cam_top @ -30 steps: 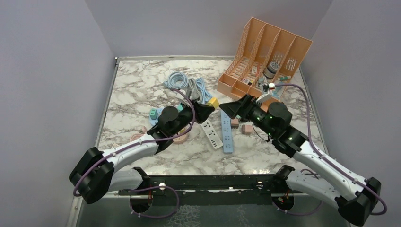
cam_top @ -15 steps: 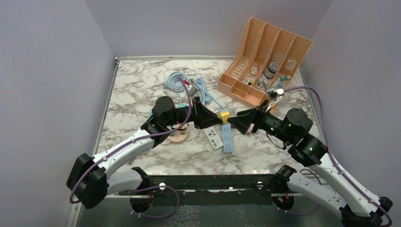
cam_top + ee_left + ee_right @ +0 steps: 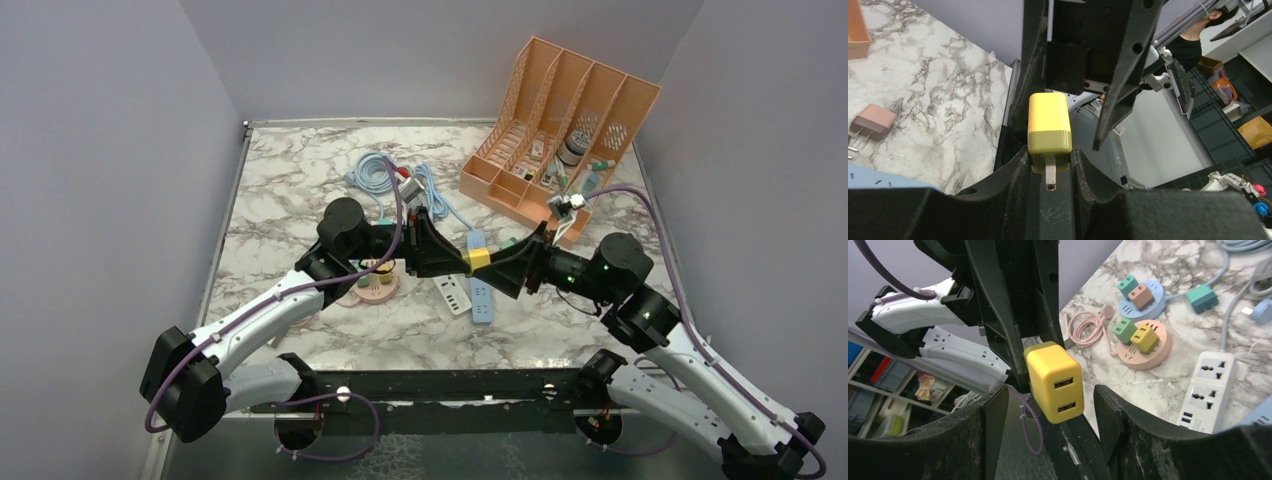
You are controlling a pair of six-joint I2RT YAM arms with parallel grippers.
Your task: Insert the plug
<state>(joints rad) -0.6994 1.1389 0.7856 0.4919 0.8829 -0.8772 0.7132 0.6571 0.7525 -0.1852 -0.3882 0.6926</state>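
The plug (image 3: 477, 258) hangs in the air above the middle of the surface (image 3: 300, 190), pinched at its prong end by the left end effector (image 3: 462, 262), whose jaws are narrow and clamped on the darker band of the yellow body. In the left wrist view one prong (image 3: 1050, 177) shows in the slot between those jaws, pointing back toward the left arm. The right end effector (image 3: 492, 262) meets it nose to nose from the other side. Its jaws are wide and straddle the free end, with a gap showing on each side of the plug in the right wrist view, so it does not look to be gripping yet. The plug's long axis runs along the line between the two arms, roughly level, with the face carrying two ports toward the right arm. Both arms are at the plug, but only the left has it. The white strip (image 3: 452, 291) and blue strip (image 3: 481, 290) lie flat just below and a little nearer the bases, sockets up, so the prongs would probably have to turn downward before any push. A pink hub (image 3: 1143, 347) with two small plugs in it lies to the left. The rack (image 3: 560, 120) stands well apart at the far right, and the near part of the surface looks open.
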